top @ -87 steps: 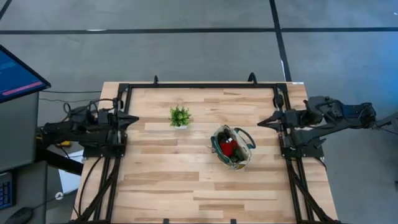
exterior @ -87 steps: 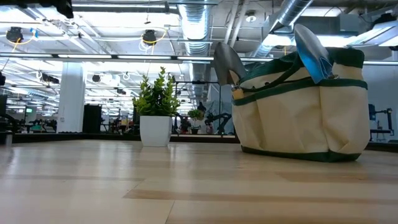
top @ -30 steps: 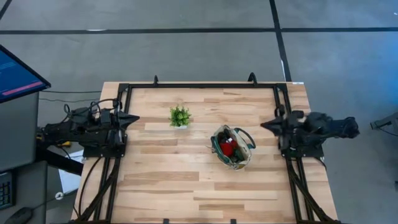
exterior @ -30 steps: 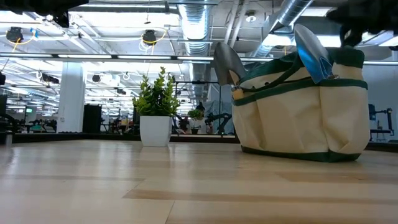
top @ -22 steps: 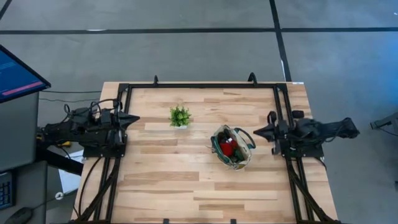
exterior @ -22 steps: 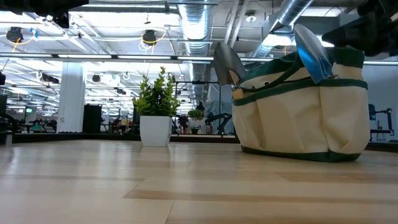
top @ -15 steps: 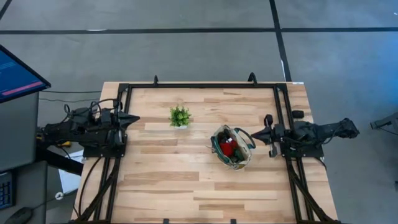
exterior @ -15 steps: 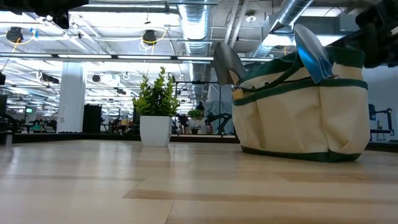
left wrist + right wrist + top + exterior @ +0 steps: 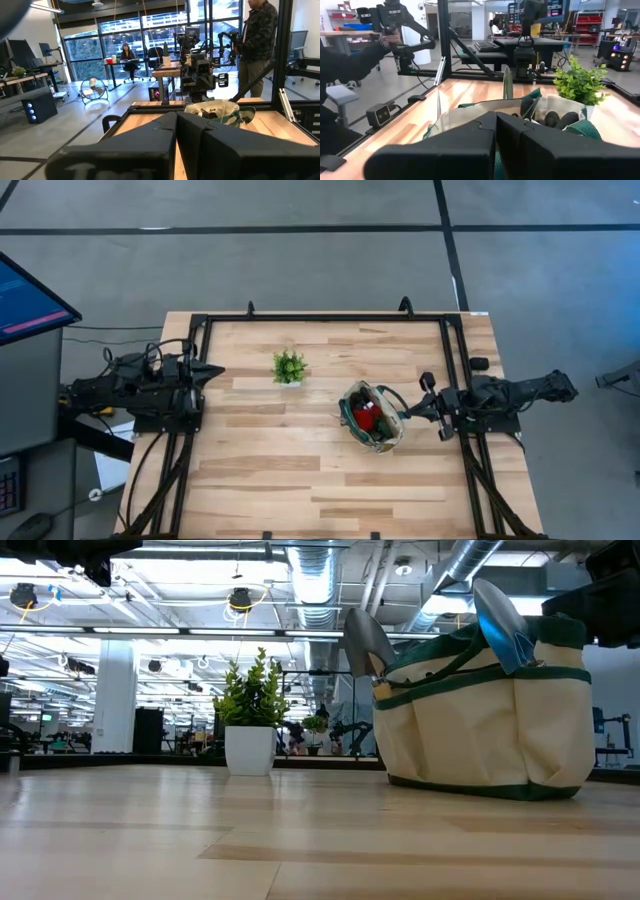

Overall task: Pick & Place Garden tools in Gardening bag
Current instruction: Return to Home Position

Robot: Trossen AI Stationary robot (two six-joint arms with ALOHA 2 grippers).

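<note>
Garden tools (image 9: 498, 612) sit in the gardening bag (image 9: 480, 730); the right gripper (image 9: 408, 411), closed and empty just beside it, should back straight away without snagging it, while the left gripper (image 9: 212, 370) waits closed across the table (image 9: 300, 480).

The counter (image 9: 300, 470) is a pale top of jointed wooden planks, with a black metal frame (image 9: 325, 319) running along one long edge and down both short sides. A small green potted plant (image 9: 289, 367) in a white pot stands upright on it, left of the middle and nearer that railed long edge. The beige, green-trimmed gardening bag (image 9: 375, 417) sits upright right of the middle, well apart from the plant.
</note>
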